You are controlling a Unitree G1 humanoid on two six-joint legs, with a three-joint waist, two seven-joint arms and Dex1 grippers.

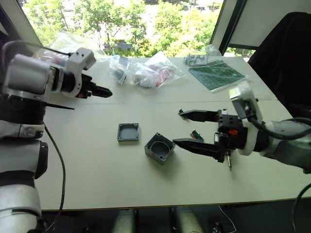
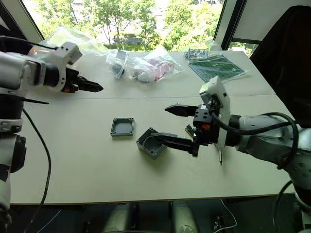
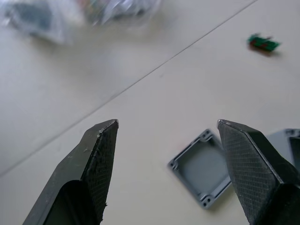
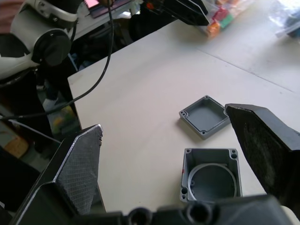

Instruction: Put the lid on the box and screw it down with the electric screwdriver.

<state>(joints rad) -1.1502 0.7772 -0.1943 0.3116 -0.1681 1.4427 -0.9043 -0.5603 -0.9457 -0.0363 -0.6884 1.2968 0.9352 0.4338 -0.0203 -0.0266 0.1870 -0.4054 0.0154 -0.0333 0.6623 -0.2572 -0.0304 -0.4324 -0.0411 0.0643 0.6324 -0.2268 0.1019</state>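
Two grey plastic pieces lie near the middle of the pale table (image 1: 97, 174): the shallow square grey plastic lid (image 1: 128, 131), hollow side up, and just beside it, apart and turned at an angle, the deeper square grey plastic box (image 1: 159, 148) with its round recess open to the top. The lid is not yet on the box, so the task looks to be at its first step, and the next move calls for one gripper to pick up the lid, turn it over and seat it squarely on the box before any screwing. The right gripper (image 1: 192, 128) hovers close beside the box, its two black fingers spread wide and holding nothing; a thin metal bit (image 1: 229, 165) shows by its wrist, but the electric screwdriver itself cannot be made out clearly. The left gripper (image 3: 166, 129) hangs well apart over the far left of the table, fingers partly open and empty. Clear plastic bags of parts (image 1: 146, 70) and a green circuit board (image 1: 216, 74) lie along the far edge.
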